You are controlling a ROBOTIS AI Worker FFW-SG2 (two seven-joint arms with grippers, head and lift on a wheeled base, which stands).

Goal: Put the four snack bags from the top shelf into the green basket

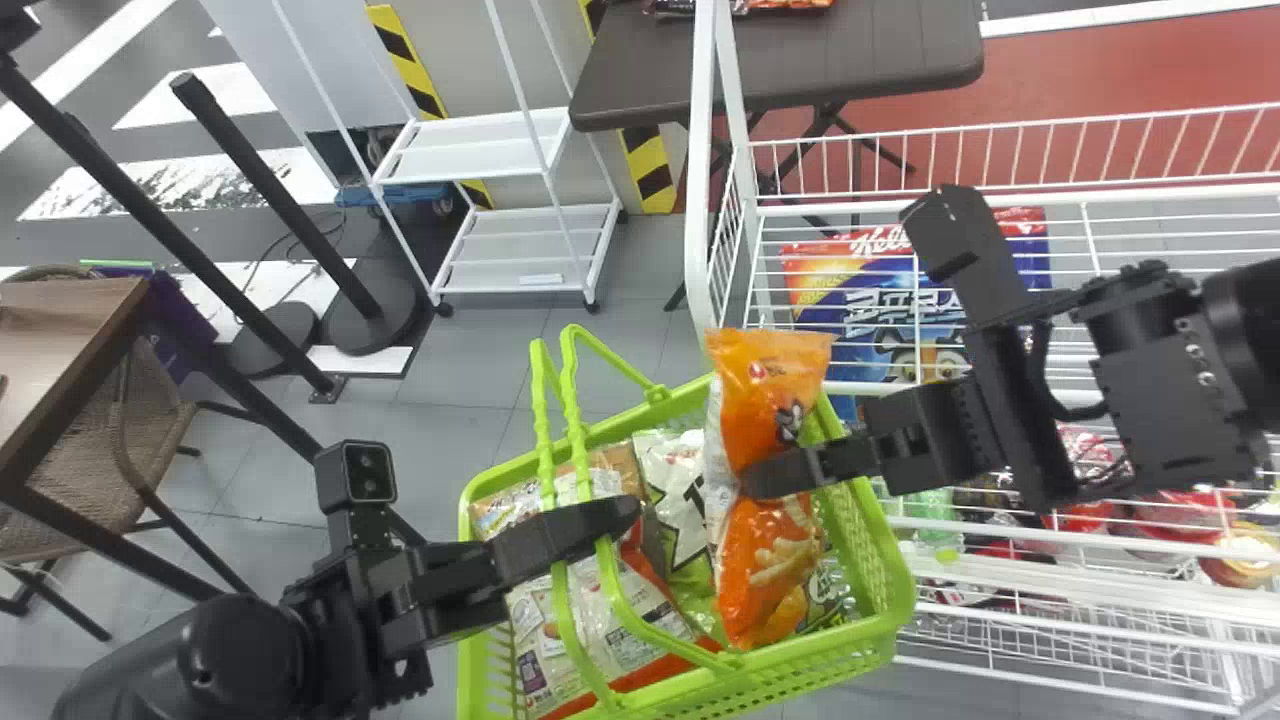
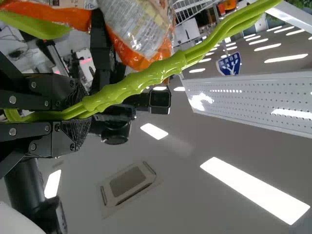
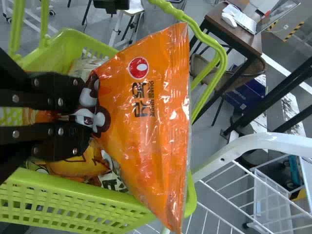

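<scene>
Item, to your left: the left gripper (image 1: 618, 512), matt black and block-built, its fingers closed round the green handles (image 1: 543, 430), glossy plastic rods with a ribbed grip.

Item: the green basket (image 1: 850, 520), moulded plastic, slotted walls and rounded corners, lying beneath those handles. You have in it a clear-fronted pack (image 1: 640, 620) edged in orange, crinkled and printed, and, right of that, a white-and-green bag (image 1: 685, 490) of shiny film.

Item: the orange snack bag (image 1: 770, 400), glossy crumpled film, pillow-shaped, with a flat crimped end, upright over the basket's right-hand part. Whether it bears on the bags below, you can't fairly judge from here.

Item, to your right: the right gripper (image 1: 765, 478), black, fingers closed on the orange bag and pinching its middle into a waist.

Surroundings, from your left: a wood-topped desk (image 1: 50, 310); a woven-backed chair (image 1: 90, 450); smooth grey floor tiles (image 1: 470, 370); a white two-tier rack (image 1: 530, 245) of slim uprights; a dark folding table (image 1: 800, 60) with rounded corners; a white wire shelf (image 1: 1010, 187), with a blue-and-red printed pack (image 1: 860, 300) behind its wires. Above you, oblong ceiling lights (image 2: 253, 190).
</scene>
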